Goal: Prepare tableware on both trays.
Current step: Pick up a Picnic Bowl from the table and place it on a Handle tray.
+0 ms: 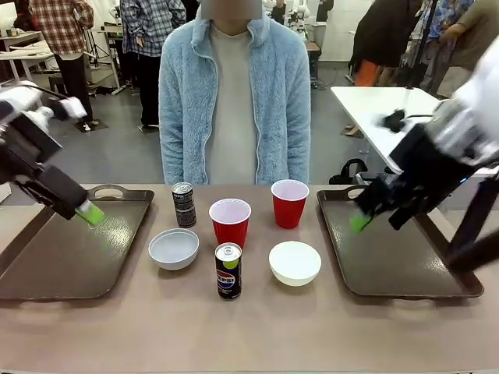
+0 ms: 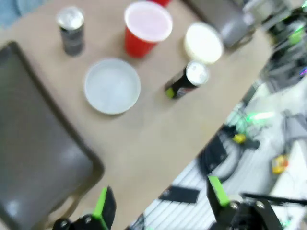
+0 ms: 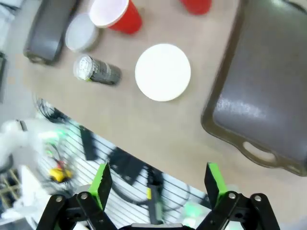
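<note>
your left gripper (image 1: 90, 212) over the left tray (image 1: 47, 265) and right gripper (image 1: 361, 222) over the right tray (image 1: 405, 265) hang wide open, empty (nothing loaded yet); cups (image 1: 230, 221), bowls (image 1: 174, 248) and cans (image 1: 228, 270) stand between the trays, seemingly one set per side.

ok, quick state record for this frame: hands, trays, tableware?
left hand: open, empty, raised by left tray
right hand: open, empty, raised by right tray
trays: no tableware on either
cups: near cup, far cup, upright on table between trays
bowls: left bowl, right bowl, on table
cans: far can, near can, upright on table
task: nothing placed yet
</note>
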`<state>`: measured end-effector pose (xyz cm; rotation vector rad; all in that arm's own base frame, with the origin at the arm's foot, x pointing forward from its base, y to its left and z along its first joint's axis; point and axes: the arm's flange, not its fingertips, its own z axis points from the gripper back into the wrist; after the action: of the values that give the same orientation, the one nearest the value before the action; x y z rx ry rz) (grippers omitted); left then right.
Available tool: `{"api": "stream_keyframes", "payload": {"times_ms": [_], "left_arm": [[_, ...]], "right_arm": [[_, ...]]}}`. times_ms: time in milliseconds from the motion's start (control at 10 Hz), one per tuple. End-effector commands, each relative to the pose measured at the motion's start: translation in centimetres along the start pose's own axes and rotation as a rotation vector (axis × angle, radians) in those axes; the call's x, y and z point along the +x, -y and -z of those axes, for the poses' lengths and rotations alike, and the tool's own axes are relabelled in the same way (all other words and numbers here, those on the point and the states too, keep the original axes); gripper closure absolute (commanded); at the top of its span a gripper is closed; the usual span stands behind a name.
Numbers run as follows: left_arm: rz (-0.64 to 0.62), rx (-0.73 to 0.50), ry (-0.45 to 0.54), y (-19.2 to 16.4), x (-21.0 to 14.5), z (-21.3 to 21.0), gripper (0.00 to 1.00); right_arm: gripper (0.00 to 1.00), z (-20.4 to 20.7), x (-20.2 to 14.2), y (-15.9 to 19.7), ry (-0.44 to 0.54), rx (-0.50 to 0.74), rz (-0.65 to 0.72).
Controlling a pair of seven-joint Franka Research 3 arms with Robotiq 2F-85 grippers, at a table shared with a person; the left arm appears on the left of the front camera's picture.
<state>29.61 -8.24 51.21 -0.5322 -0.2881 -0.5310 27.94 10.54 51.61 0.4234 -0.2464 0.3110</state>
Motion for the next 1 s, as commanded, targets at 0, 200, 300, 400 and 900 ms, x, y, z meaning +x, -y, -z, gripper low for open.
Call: {"api": "stream_keyframes", "payload": {"times_ms": [0, 200, 300, 400, 900], "left_arm": [[-0.148, -0.181, 0.087, -5.4, -2.6, 1.0, 0.0], [-0.311, -0.302, 0.141, -11.1, -4.3, 0.6, 0.0], [-0.385, -0.352, 0.157, -13.3, -5.6, 0.2, 0.0], [-0.41, -0.364, 0.155, -13.9, -6.9, -0.4, 0.0], [-0.434, -0.35, 0.142, -15.0, -11.8, -4.9, 0.0]], "right_arm": [[0.0, 1.4, -5.6, 6.2, 0.116, 0.204, 0.143], [0.0, 0.7, -7.7, 10.9, 0.192, 0.334, 0.241], [0.0, 0.7, -8.7, 12.8, 0.202, 0.395, 0.273], [0.0, 0.7, -9.6, 13.9, 0.197, 0.44, 0.296], [0.0, 1.8, -14.1, 17.1, 0.091, 0.528, 0.316]]}}
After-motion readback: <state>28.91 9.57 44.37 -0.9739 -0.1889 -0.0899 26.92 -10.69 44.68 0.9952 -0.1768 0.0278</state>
